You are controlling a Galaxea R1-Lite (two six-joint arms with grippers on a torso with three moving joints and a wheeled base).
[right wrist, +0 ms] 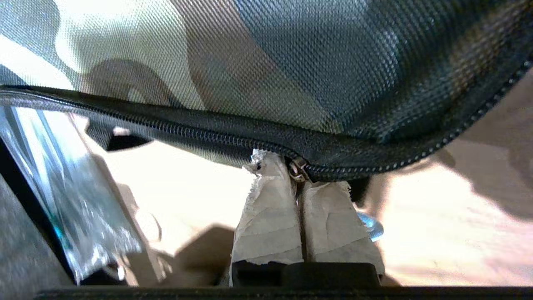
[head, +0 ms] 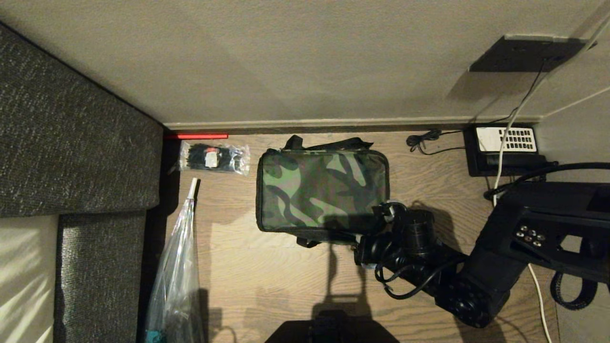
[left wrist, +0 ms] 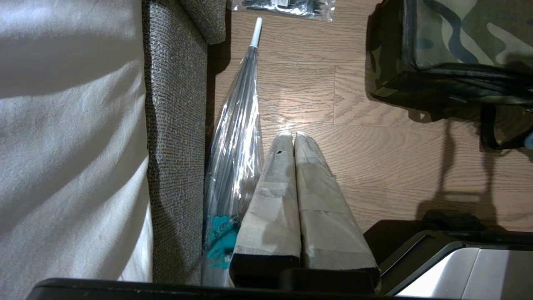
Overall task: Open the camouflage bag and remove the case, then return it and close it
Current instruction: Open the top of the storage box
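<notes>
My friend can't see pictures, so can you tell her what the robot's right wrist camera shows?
Up close, the right pincer is shut on the small metal zipper pull of the camouflage bag, whose black zipper is closed. Behind it lies the sunlit wooden floor, with a clear plastic-wrapped umbrella off to one side.
</notes>
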